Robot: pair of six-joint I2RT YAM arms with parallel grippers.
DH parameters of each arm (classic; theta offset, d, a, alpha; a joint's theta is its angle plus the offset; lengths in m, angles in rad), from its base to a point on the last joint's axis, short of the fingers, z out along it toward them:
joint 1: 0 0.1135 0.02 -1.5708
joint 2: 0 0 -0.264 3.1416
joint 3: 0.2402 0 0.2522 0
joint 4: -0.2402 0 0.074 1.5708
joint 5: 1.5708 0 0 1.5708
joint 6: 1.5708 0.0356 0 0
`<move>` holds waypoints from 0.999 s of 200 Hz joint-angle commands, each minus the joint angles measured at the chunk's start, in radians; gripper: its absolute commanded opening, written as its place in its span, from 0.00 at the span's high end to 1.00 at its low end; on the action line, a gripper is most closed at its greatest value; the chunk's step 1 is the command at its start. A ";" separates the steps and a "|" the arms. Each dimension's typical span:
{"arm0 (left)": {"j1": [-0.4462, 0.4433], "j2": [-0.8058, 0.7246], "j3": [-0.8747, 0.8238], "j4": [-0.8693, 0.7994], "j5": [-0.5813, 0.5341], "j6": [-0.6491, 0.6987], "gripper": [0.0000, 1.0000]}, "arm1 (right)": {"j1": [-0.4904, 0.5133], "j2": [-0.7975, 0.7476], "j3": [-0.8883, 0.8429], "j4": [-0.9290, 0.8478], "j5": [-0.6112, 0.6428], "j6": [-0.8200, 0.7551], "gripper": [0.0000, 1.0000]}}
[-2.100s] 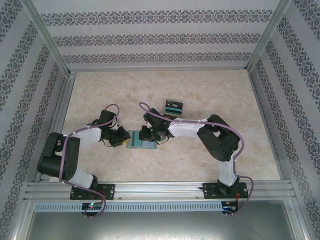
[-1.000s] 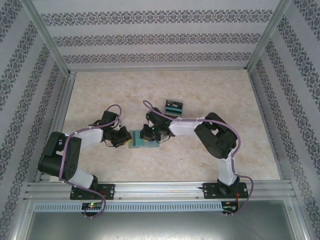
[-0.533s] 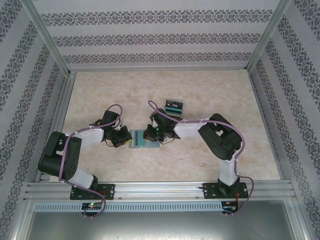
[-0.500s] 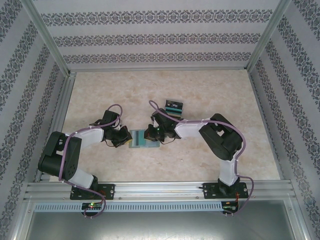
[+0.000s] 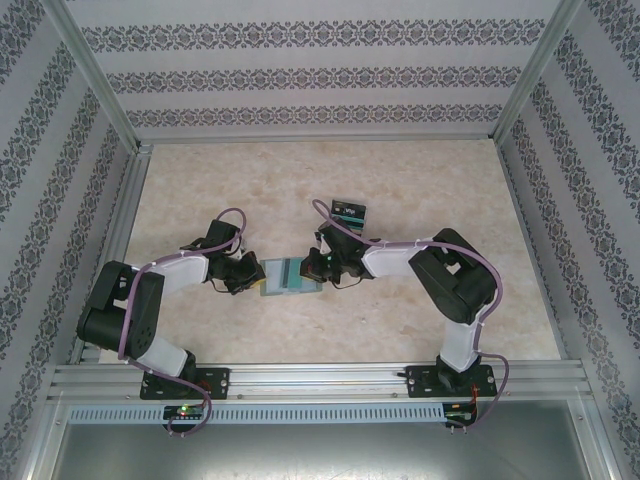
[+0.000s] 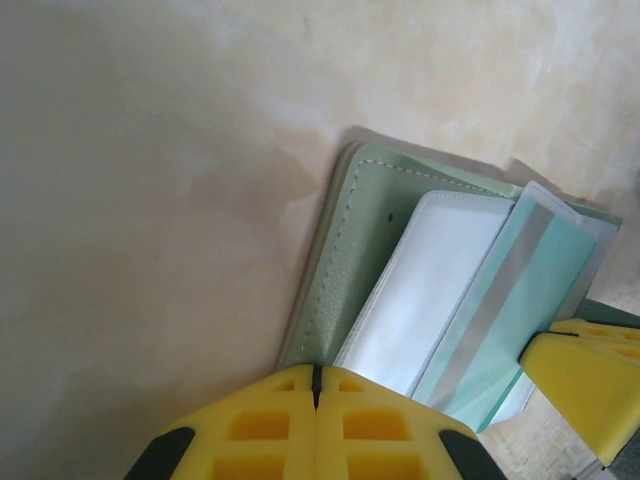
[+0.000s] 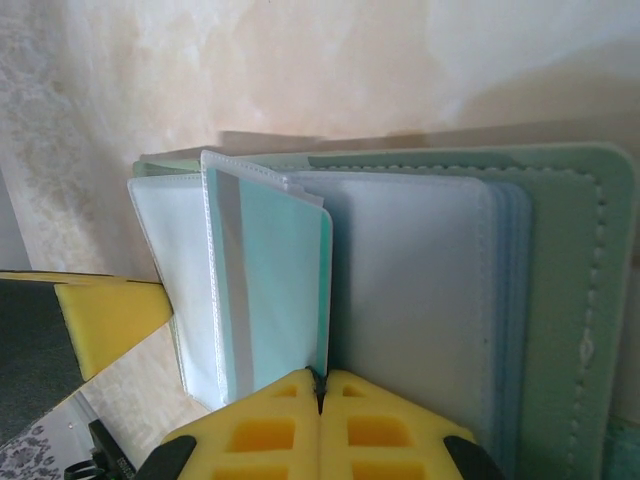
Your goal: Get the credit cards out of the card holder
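The holder (image 5: 285, 279) lies open on the desk (image 5: 420, 180), a little toward 6 o'clock from the middle, its pale inside facing up. My left fingers (image 6: 315, 385) are pressed together with no gap, sitting on the holder's 9 o'clock edge. Whether they pinch the green cover or just pin it down, I cannot tell. My right fingers (image 7: 320, 390) come in from the 3 o'clock side and are also together, clamped on the edge of a teal card (image 7: 280, 290) that stands tilted up off the stack of clear sleeves (image 7: 410, 290). Whether some sleeve film is caught in that pinch too, I cannot make out.

A staggered pile (image 5: 347, 213) of cards sits on the desk at about 1 o'clock from the holder, well apart from it. I take that as cards already out, so the job looks partly done.

The teal card is the step in hand: gripped and raised, but most of it is over the holder and not yet free. It has to slide clear toward 3 o'clock while my left side keeps the holder from following. The sleeves beneath look pale and may be empty, but I cannot see into all of them, so I would check them before calling it finished.
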 commanded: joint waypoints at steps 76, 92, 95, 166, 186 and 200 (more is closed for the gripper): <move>-0.008 0.022 0.018 -0.065 -0.018 0.033 0.97 | 0.041 0.111 0.129 -0.042 -0.044 -0.037 1.00; -0.010 0.013 0.022 -0.075 -0.021 0.034 0.95 | 0.048 0.126 0.147 -0.048 -0.049 -0.038 1.00; -0.009 0.011 0.024 -0.077 -0.024 0.034 0.95 | 0.049 0.128 0.148 -0.048 -0.050 -0.038 1.00; -0.010 -0.079 0.086 -0.191 -0.088 0.069 0.77 | 0.053 0.135 0.145 -0.059 -0.051 -0.042 1.00; -0.009 -0.088 0.090 -0.161 -0.060 0.061 0.76 | 0.055 0.138 0.145 -0.062 -0.047 -0.044 1.00; -0.009 -0.082 0.088 -0.116 -0.022 0.047 0.79 | 0.056 0.143 0.143 -0.062 -0.046 -0.043 1.00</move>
